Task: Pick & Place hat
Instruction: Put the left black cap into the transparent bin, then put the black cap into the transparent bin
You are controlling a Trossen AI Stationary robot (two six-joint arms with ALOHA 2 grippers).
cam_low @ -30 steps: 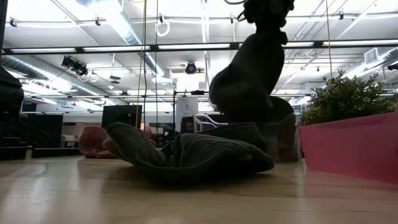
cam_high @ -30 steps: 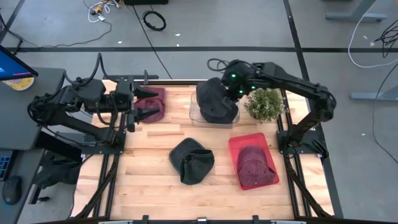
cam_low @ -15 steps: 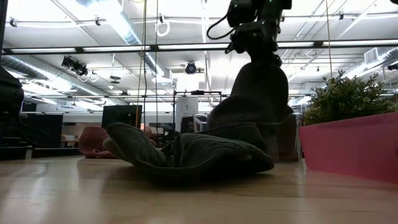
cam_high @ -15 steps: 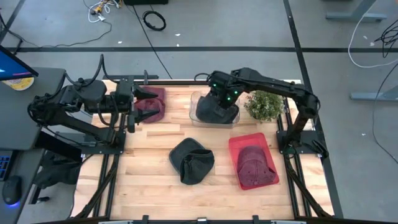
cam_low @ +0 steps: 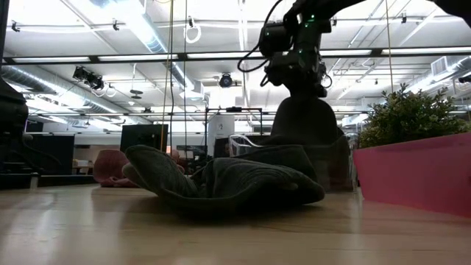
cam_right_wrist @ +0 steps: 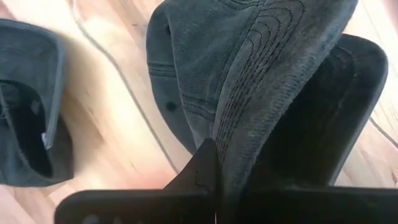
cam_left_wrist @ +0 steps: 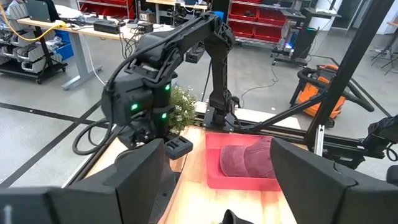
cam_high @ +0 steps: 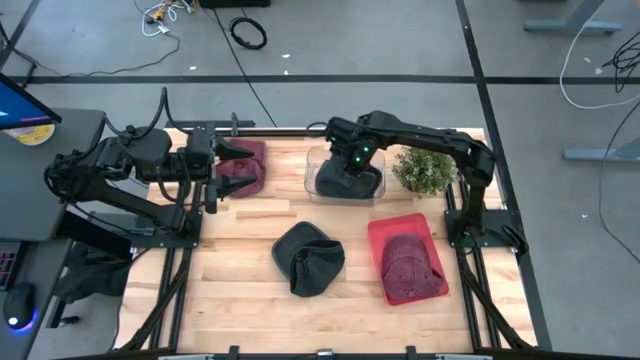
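Note:
My right gripper is shut on a dark grey hat that hangs down into the clear bin at the table's far middle. A second dark grey hat lies crumpled on the table's middle, also seen in the right wrist view. A maroon hat rests in the red tray. Another maroon hat lies at the far left, just past my left gripper, which stands open and holds nothing. My right gripper pinches the grey hat's stitched brim between its two fingers, coming from above and pointing down. The hat hangs below the fingers, its crown lowered inside the clear bin's walls.
A potted plant stands right of the clear bin, close to my right arm. The red tray sits at the right front. Bare wood shows along the near edge and at the left front.
My right gripper has come down and moved a little toward the table's left, tipping to point more steeply down. The grey hat, which hung above the clear bin, has sunk with it, and its lower part is now inside the bin.

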